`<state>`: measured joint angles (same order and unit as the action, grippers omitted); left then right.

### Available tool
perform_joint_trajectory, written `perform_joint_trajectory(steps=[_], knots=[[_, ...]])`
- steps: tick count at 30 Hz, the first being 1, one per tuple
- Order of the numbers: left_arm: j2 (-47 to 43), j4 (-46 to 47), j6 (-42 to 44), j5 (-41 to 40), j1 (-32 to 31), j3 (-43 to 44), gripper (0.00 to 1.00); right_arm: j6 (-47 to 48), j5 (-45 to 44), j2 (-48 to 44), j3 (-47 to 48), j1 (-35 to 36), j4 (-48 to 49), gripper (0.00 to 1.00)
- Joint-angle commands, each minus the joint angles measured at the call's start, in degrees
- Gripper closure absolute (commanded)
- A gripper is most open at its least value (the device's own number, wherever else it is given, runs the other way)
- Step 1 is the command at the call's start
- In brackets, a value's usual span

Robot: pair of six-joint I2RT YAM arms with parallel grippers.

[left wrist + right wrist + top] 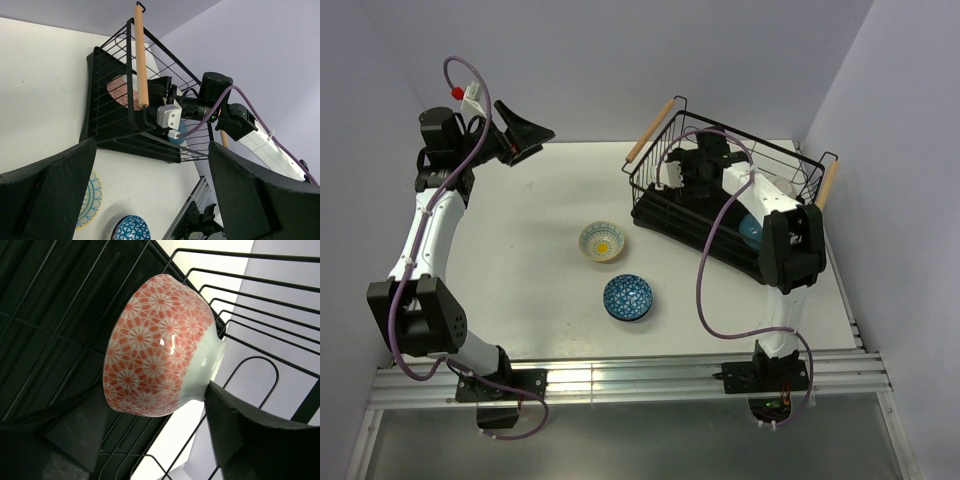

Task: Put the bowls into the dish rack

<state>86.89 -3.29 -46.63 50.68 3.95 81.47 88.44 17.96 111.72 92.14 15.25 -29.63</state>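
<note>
The dish rack (655, 172), a black wire basket with wooden rod handles, stands at the back right of the table. My right gripper (695, 172) reaches down into its left end. In the right wrist view that gripper (155, 402) is open around a red flower-patterned bowl (160, 340) lying on its side, one finger (235, 425) against the foot, the other by the rim, just above the rack's slatted base (45, 315). A solid blue bowl (752, 228) lies in the rack. A yellow-centred bowl (603, 241) and a blue patterned bowl (628, 297) sit on the table. My left gripper (525, 135) hangs open and empty.
The left arm is raised at the back left, its wrist camera facing the dish rack (112, 120) and the red bowl (120, 92) inside. A purple cable (705, 270) loops from the right arm over the table. Walls close in behind and to the right.
</note>
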Motion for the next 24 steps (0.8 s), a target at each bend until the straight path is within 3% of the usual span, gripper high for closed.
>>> perform_joint_trajectory(steps=[1, 4, 14, 19, 24], knots=[[0.2, 1.4, 0.2, -0.1, 0.1, 1.6, 0.01, 0.0, 0.1, -1.7, 0.9, 0.6, 2.0, 0.16], [0.2, 0.8, 0.8, -0.2, 0.1, 2.3, 0.01, 0.8, 0.3, -2.1, 0.5, 0.6, 1.8, 0.0], [1.0, 1.9, -0.1, -0.1, 0.1, 2.7, 0.01, 4.3, 0.9, -3.1, 0.8, 0.7, -2.9, 0.0], [0.9, 2.3, -0.5, 0.6, 0.1, 2.6, 0.0, -2.0, 3.7, -2.1, 6.5, 0.0, -4.9, 0.01], [1.0, 2.8, -0.8, 1.4, 0.1, 2.0, 0.0, -13.3, 7.8, -1.2, 11.7, -2.2, -4.9, 0.14]])
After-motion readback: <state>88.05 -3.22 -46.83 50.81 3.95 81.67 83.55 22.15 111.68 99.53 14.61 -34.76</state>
